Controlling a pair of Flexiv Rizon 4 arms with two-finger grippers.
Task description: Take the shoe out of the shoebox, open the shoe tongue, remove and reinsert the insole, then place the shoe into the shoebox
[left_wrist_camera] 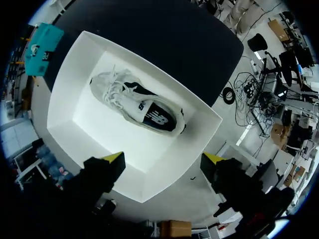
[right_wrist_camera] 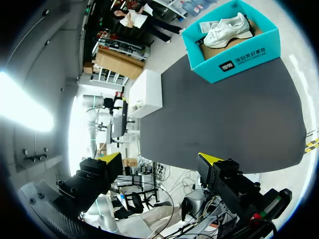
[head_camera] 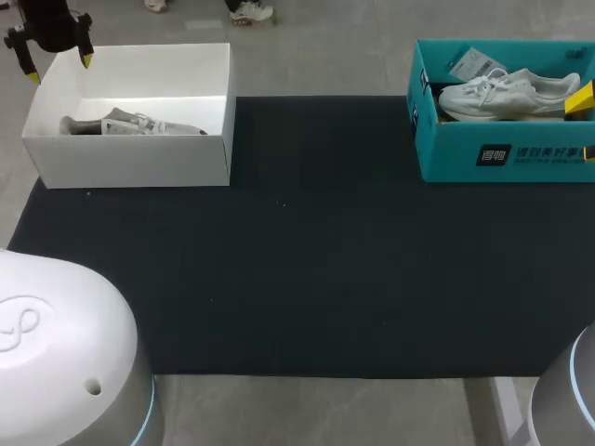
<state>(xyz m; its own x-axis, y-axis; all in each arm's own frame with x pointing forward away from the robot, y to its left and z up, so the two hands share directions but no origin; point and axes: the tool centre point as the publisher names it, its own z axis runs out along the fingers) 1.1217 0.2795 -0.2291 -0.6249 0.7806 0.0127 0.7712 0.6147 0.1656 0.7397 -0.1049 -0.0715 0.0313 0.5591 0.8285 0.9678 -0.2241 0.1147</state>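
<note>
Shoe (left_wrist_camera: pixel 137 104), standing upright in the white shoebox (left_wrist_camera: pixel 65 94) at the bench's far left, directly under my left tool (left_wrist_camera: pixel 163 158), fingers spread, which I should lower squarely astride the heel collar; my right tool (right_wrist_camera: pixel 160 158), likewise spread, holds nothing.

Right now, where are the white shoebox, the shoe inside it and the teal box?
white shoebox (head_camera: pixel 130 158): head view, its front wall.
shoe (left_wrist_camera: pixel 158 117): left wrist view, its dark side panel.
teal box (head_camera: pixel 451 153): head view, its front wall.
</note>
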